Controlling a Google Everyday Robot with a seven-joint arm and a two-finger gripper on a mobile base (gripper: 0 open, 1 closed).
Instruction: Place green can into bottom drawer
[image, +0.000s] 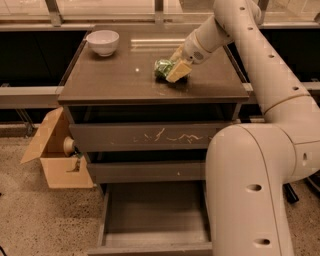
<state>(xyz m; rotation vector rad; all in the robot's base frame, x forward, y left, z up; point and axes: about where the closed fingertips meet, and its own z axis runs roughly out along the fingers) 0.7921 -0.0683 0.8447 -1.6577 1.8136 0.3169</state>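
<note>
The green can (162, 67) lies on its side on the cabinet top (120, 80), right of centre. My gripper (176, 69) is down at the can's right end, its cream fingers (178, 71) standing on either side of the can and hiding part of it. The bottom drawer (155, 215) is pulled out below, its grey floor bare. The white-scratched top drawer (150, 136) and the middle drawer (145, 171) are pushed in.
A white bowl (103, 42) stands at the back left of the cabinet top. An open cardboard box (55, 152) sits on the floor left of the cabinet. My arm's large pale body (250, 190) fills the right foreground beside the open drawer.
</note>
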